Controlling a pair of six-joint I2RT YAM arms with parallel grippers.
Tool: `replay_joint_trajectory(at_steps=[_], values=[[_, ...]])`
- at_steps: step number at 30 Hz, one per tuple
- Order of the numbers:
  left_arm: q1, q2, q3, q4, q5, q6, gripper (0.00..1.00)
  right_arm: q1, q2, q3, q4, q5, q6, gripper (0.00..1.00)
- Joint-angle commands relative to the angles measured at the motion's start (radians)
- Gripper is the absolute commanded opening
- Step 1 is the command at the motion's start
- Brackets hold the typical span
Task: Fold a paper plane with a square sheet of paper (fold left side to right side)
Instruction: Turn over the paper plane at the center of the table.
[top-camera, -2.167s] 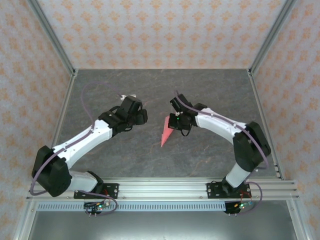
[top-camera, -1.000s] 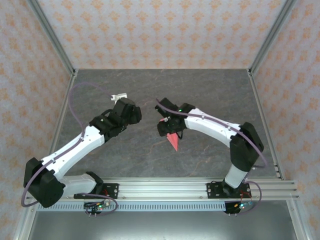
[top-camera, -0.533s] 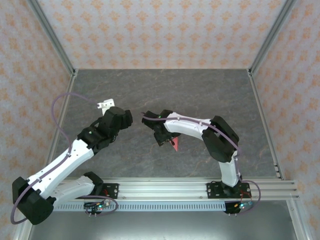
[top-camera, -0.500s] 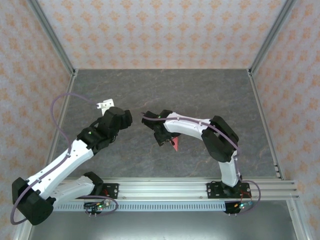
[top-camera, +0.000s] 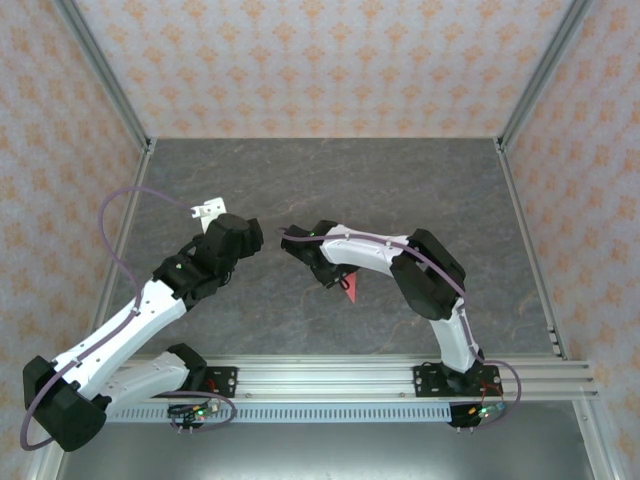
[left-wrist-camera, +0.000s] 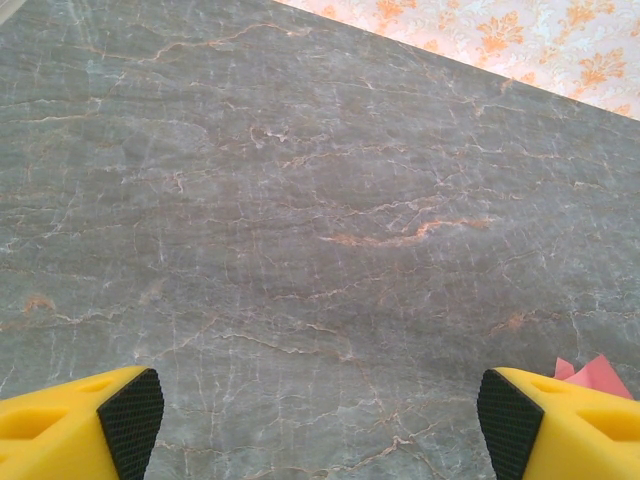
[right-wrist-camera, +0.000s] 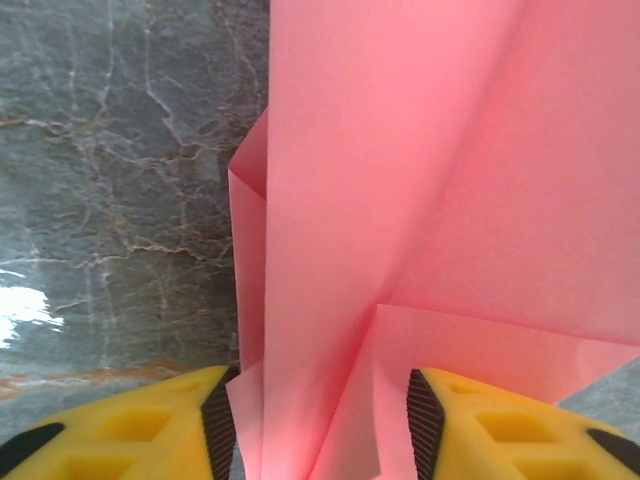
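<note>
Now the paper plane (right-wrist-camera: 400, 180) sits between the fingers of the right gripper (right-wrist-camera: 318, 410); I cannot tell if they squeeze it. Further left, the left gripper (left-wrist-camera: 320, 415) hangs wide open.

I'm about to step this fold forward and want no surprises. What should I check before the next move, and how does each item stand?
1. The left gripper is open with nothing between its fingers: ok.
2. The folded pink paper sits between the fingers of the right gripper: ok.
3. The right gripper is firmly pinching the paper: cannot tell.
4. The left gripper is apart from the paper: ok.
5. The paper lies flat on the table: no.
</note>
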Motion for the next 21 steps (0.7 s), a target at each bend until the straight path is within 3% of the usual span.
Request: replay_joint_trajectory(at_steps=[1, 14, 21], values=[[0.003, -0.010, -0.013, -0.021, -0.049, -0.013, 0.85, 0.003, -0.016, 0.030, -0.049, 0.059, 0.004, 0.45], [0.004, -0.010, -0.010, -0.022, -0.047, -0.007, 0.85, -0.034, -0.102, -0.014, -0.029, 0.054, 0.020, 0.08], [0.005, -0.003, -0.009, -0.009, -0.033, -0.004, 0.85, -0.214, -0.251, -0.120, 0.135, -0.215, 0.012, 0.05]])
